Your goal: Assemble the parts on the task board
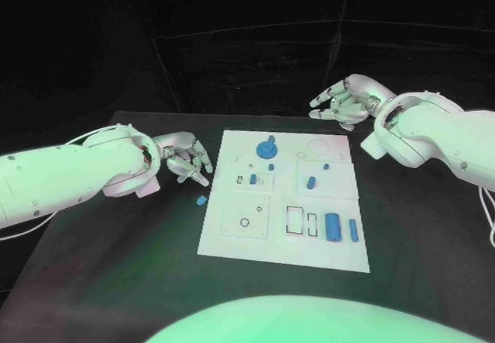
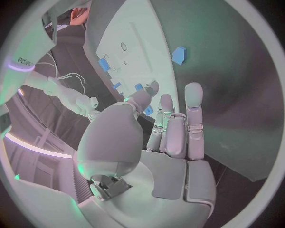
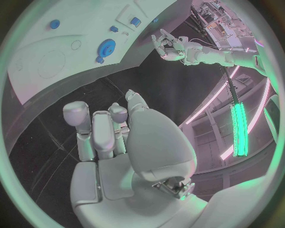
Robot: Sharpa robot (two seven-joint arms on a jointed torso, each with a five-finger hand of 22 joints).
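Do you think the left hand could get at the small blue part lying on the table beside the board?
Probably yes: the left hand hovers just above the small blue part, holding nothing, with nothing between them.

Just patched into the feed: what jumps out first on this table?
The white task board lies mid-table, blue parts scattered over it, the round blue gear near its far edge. One small blue part lies off the board on the black table, just below the left hand. The right hand hovers beyond the board's far right corner, holding nothing.

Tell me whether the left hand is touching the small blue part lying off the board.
Apart. The head view shows black table between the left hand and the small blue part.
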